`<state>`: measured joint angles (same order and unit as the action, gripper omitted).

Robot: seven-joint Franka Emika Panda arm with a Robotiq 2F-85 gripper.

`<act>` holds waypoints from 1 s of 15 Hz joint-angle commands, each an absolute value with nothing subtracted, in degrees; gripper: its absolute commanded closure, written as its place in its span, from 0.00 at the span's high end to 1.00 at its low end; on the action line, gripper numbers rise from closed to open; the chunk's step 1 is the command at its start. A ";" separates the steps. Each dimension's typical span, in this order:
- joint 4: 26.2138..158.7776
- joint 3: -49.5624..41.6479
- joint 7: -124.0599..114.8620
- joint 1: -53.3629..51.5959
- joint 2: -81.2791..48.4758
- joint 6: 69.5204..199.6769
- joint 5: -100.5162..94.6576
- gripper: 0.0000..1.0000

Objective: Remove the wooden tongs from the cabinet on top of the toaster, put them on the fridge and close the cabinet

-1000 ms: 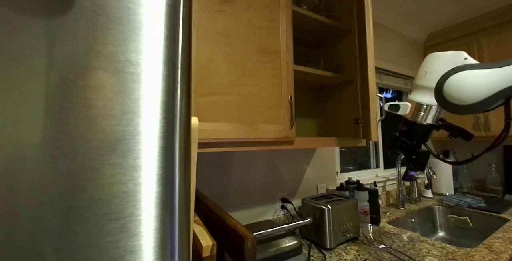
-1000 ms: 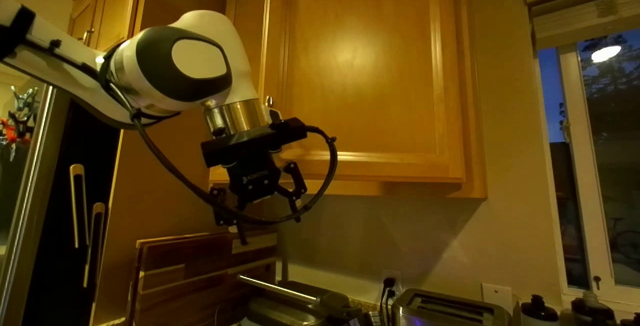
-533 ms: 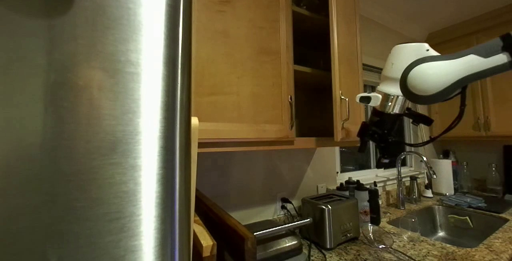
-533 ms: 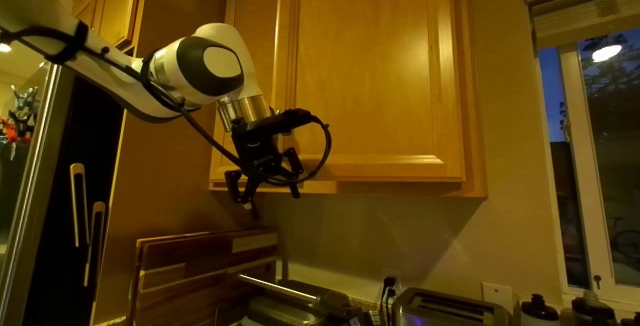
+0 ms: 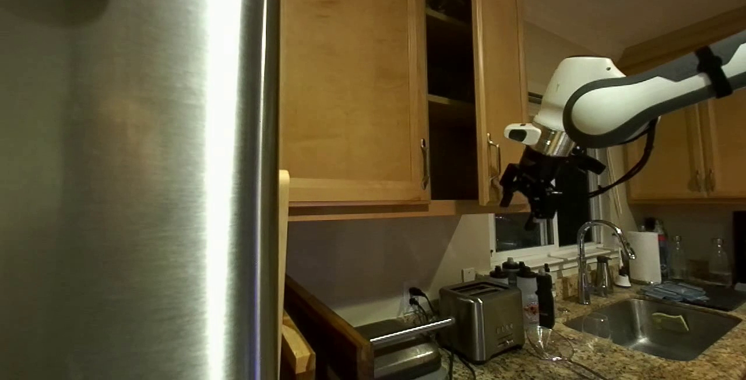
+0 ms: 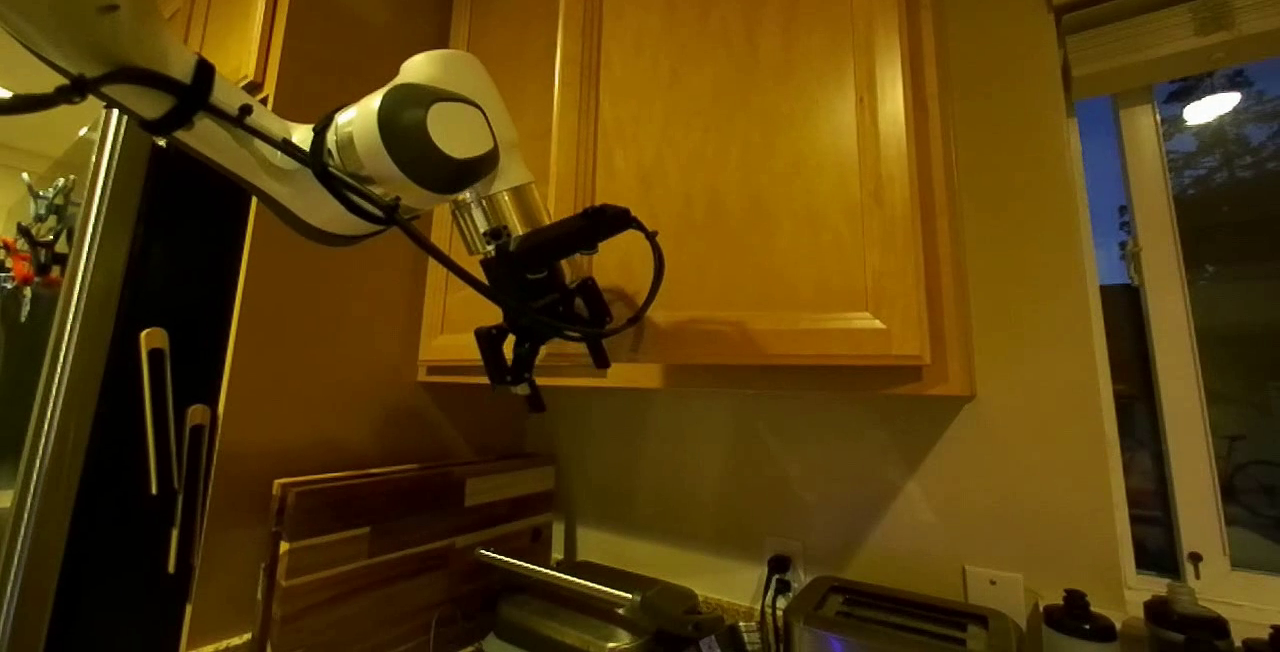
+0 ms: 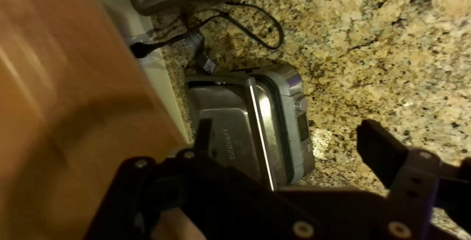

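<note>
wooden cabinet [image 5: 402, 88] half open, shelf contents [image 5: 447, 4] dim and indistinct

Lower right in an exterior view I see a steel sink [image 5: 632, 332] in the granite tabletop [image 5: 724, 355], a yellow sponge [image 5: 671, 323] inside, a curved faucet [image 5: 583, 269] at its upper left. Right of the faucet stands a white paper towel roll [image 5: 644, 259]. Mid-frame in the wrist view sits a Cuisinart contact grill [image 7: 235, 124]. In an exterior view, a striped wooden cutting board [image 6: 400, 562] stands lower left.
</note>
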<state>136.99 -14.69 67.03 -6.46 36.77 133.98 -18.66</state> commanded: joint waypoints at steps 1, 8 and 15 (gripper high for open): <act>140.71 -14.70 70.63 -5.24 38.90 145.99 -18.59 1.00; 140.24 -17.55 78.40 -10.56 34.39 163.36 -15.12 1.00; 138.12 -24.30 91.20 -20.81 32.57 163.79 -4.68 1.00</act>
<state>139.23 -21.83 85.43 -16.18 33.00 163.07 -9.03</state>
